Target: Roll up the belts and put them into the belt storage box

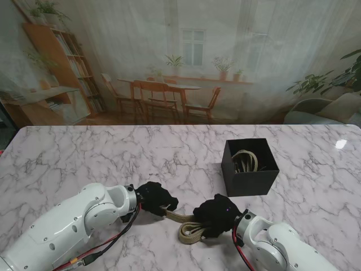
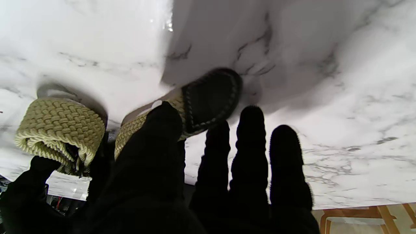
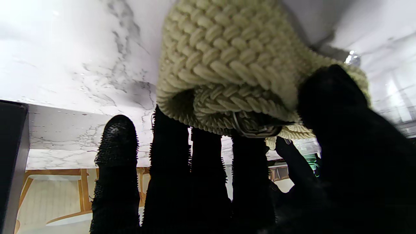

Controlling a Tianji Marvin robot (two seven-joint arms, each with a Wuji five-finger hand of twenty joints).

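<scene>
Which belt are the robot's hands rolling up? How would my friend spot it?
Look at the marble table, at the edge nearest me. Between the two black hands lies a braided cream belt, partly coiled. The other belt already sits inside the black box.

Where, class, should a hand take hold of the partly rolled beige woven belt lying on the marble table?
Grip the beige woven belt around its coiled end, from above, where the right hand holds it: the roll is compact and thick. The flat dark-tipped tail under the left hand offers less to pinch.
</scene>
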